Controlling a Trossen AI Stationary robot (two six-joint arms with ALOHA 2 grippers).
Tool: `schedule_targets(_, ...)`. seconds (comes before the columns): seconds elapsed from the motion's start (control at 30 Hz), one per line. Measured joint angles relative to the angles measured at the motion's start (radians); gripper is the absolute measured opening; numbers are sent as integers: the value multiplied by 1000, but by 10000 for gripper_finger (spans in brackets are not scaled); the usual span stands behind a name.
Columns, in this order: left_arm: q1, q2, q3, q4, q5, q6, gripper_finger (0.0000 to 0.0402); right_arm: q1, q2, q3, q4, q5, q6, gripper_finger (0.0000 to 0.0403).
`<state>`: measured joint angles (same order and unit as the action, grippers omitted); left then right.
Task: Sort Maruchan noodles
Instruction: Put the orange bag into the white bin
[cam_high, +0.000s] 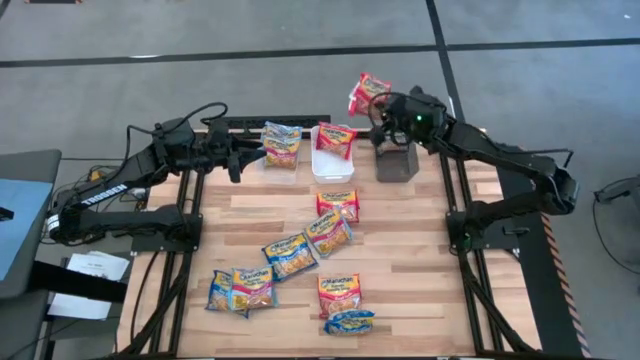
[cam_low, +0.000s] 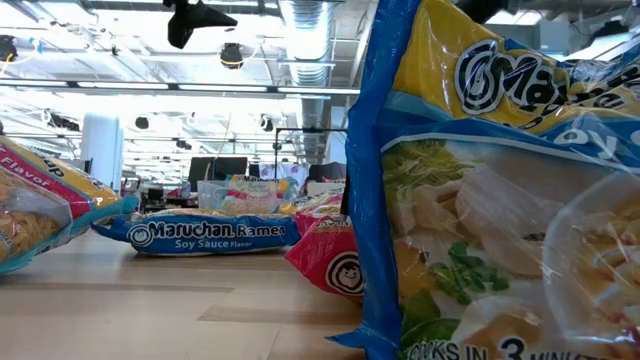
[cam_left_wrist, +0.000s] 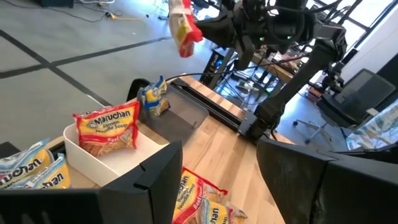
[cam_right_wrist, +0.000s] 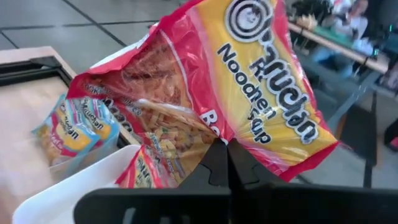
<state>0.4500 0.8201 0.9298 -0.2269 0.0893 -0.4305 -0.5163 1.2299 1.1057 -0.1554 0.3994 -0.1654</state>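
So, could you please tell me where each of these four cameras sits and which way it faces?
High view: overhead, straight down on the table; both arms show.
Low view: at tabletop height, level across packets into the room; no arm clearly seen.
Left wrist view: past the open left gripper toward the white bin.
Right wrist view: the right gripper shut on a red packet.
Shared: high and left wrist views also show that packet.

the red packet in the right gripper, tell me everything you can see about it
The red-and-yellow Maruchan packet is crinkly, glossy plastic, red along its edges with a yellow face carrying the round logo and "Noodle Soup" lettering; noodles are pictured on it. The shut right gripper pinches it at one edge, so it hangs tilted in the air above the far edge of the table, near the grey bin. Only the fingers touch it.
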Motion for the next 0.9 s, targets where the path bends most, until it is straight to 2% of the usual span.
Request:
schedule_targets(0.17,0,0,0,0,-4,0,194,-1,90,37,67,0,-71,1)
schedule_targets(0.3,0,0,0,-1,-17,0,194,15,204,108,62,57,-95,1)
schedule_targets(0.67,0,0,0,-25,-52,4,194,79,469,295,-75,186,-95,1)
schedule_targets(0.9,0,0,0,-29,-52,4,194,112,579,323,-171,204,-4,1)
